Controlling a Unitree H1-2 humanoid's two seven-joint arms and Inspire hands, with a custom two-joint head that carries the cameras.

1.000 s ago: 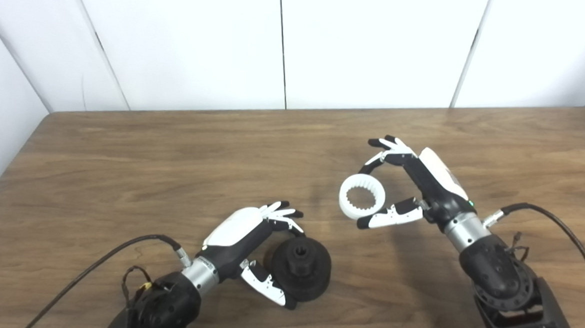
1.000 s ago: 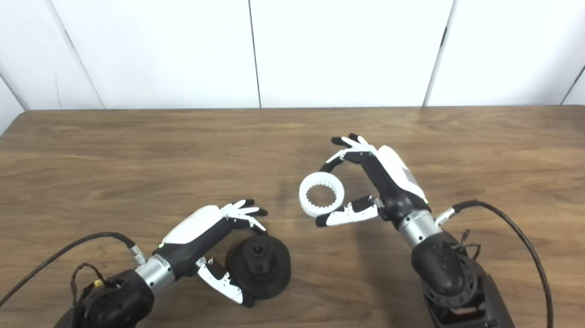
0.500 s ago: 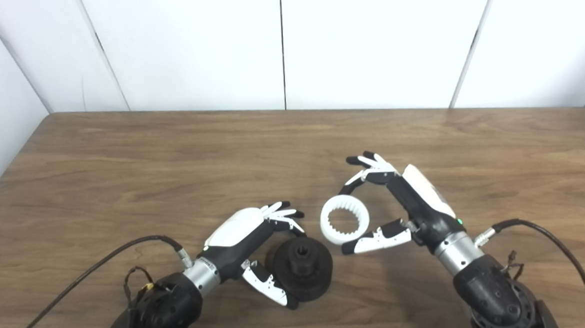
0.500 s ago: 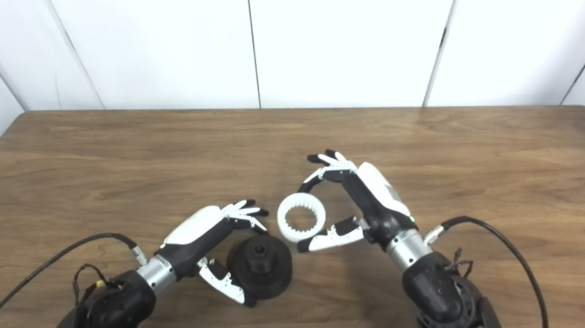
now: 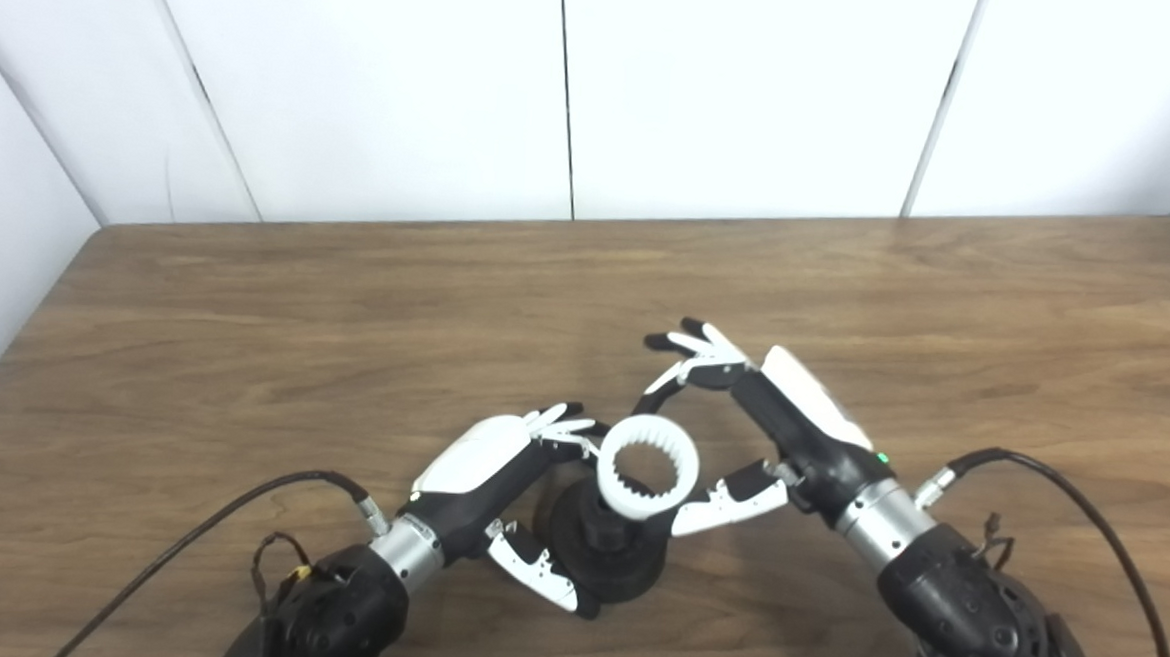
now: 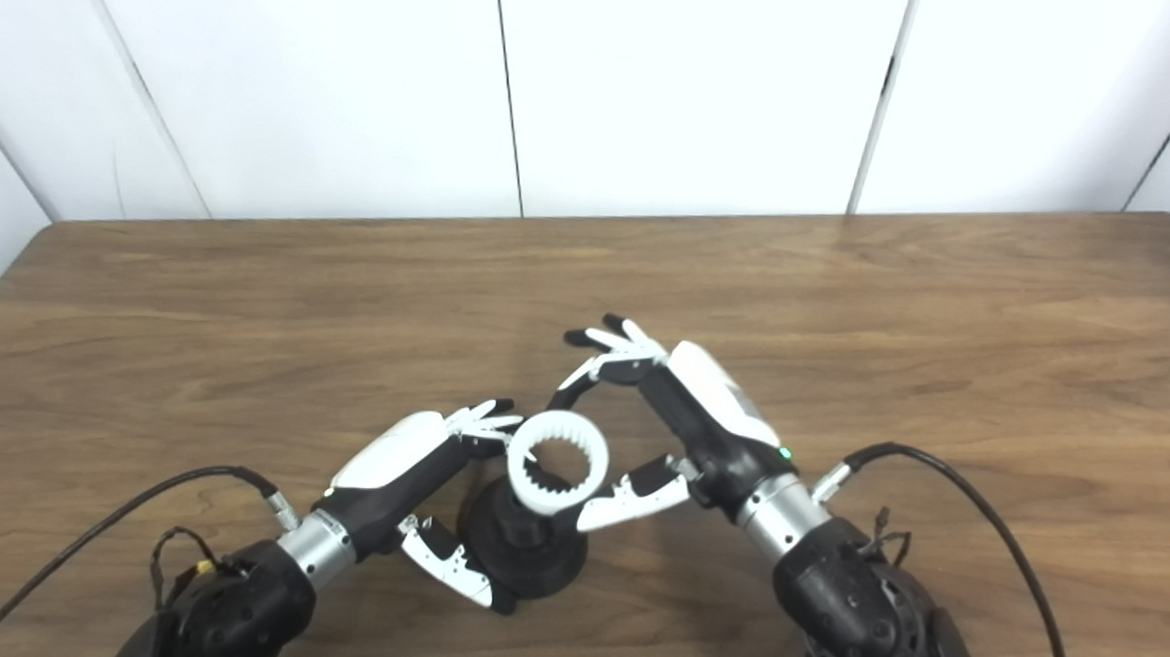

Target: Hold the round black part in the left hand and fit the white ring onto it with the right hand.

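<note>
While one round black plastic part [image 5: 601,553] is sitting on the brown wood-grain tabletop [image 5: 346,306], the left robot hand [image 5: 497,484] is cupping its left side between curled fingers and a thumb. One white plastic ring [image 5: 647,468] with small teeth lining its inner edge is hanging just over the black part's raised centre hub, tilted toward the camera. The right robot hand [image 5: 740,437] is pinching this ring between a fingertip at its far rim and a thumb at its near rim. Both hands are showing glossy white shells and black fingertips.
</note>
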